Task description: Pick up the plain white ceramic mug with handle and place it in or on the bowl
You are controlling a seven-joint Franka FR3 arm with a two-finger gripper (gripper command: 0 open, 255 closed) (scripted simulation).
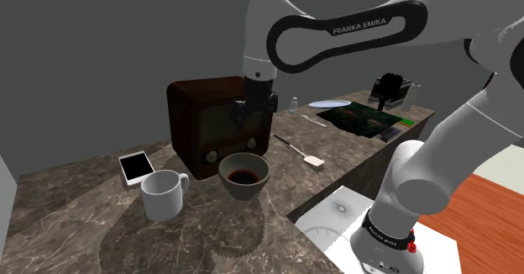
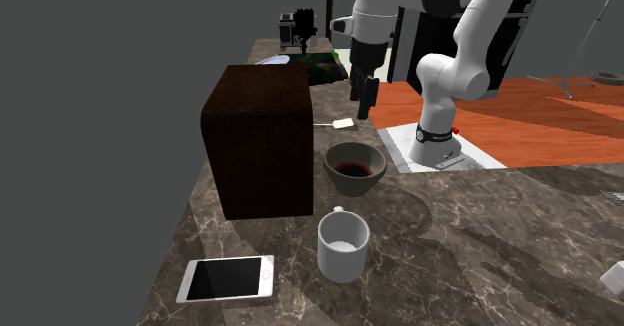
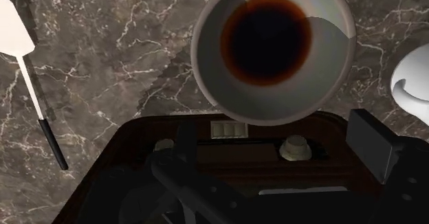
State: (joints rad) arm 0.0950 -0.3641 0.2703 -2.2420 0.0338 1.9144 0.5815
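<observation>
The white mug [image 1: 164,194] with its handle stands upright on the dark marble counter [image 1: 75,230], on the shoulder view's left of the bowl. The grey bowl [image 1: 243,176] has a dark brown inside and sits in front of a dark wooden radio [image 1: 214,125]. My gripper [image 1: 254,119] hangs open in front of the radio's face, nothing between its fingers, well apart from the mug. In the wrist view the bowl [image 3: 273,51] lies beyond the open gripper [image 3: 278,150], and the mug's rim [image 3: 412,78] shows beside the bowl. In the second exterior view the mug [image 2: 343,244] stands nearer than the bowl [image 2: 355,167].
A phone [image 1: 135,167] lies flat behind the mug. A white spatula [image 1: 301,149] rests past the bowl. Farther along are a green mat [image 1: 361,117], a plate [image 1: 329,104] and a black appliance [image 1: 390,87]. The counter edge runs close beside the bowl.
</observation>
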